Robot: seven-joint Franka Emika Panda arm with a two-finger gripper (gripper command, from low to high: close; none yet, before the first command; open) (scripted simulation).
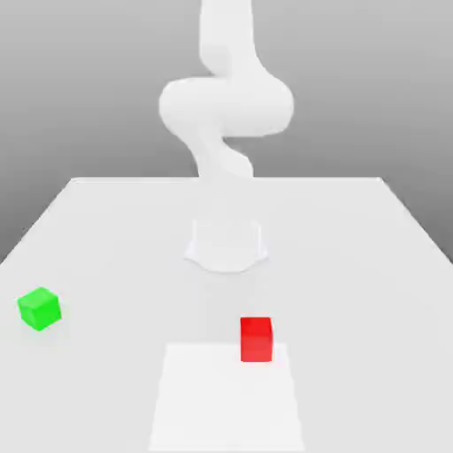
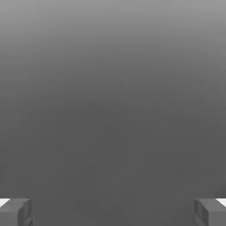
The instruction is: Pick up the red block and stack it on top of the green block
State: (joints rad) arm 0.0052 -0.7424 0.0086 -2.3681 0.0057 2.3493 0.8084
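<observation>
So the closest thing in the exterior view is a pale rectangular patch (image 1: 226, 407) on the table (image 1: 372, 310), a shade whiter than the tabletop around it. It runs down to the near edge of the view and gets a bit wider as it comes closer.

Right at the far end of that patch, over toward the exterior view's right, is the red block (image 1: 257, 340). It's sitting upright with one face pretty much square to the camera (a slim sliver of its right side shows too), and its top looks a touch brighter than the front.

A little farther back and way over on the exterior view's left is the green block (image 1: 40, 309). That one is turned so a corner points toward the camera, flat on the table with nothing on top of it. The two blocks are well apart, so no stack here.

Behind them, around the middle, the white arm (image 1: 226, 106) rises from its base (image 1: 226, 246) on the table, and its upper part runs out of the top of the view. Past the far table edge it's all plain grey background.

As for the gripper (image 2: 113, 212), the hand view has its two fingers spread wide apart, one at each side, with nothing between them. It's holding nothing, and neither block is near it.
</observation>
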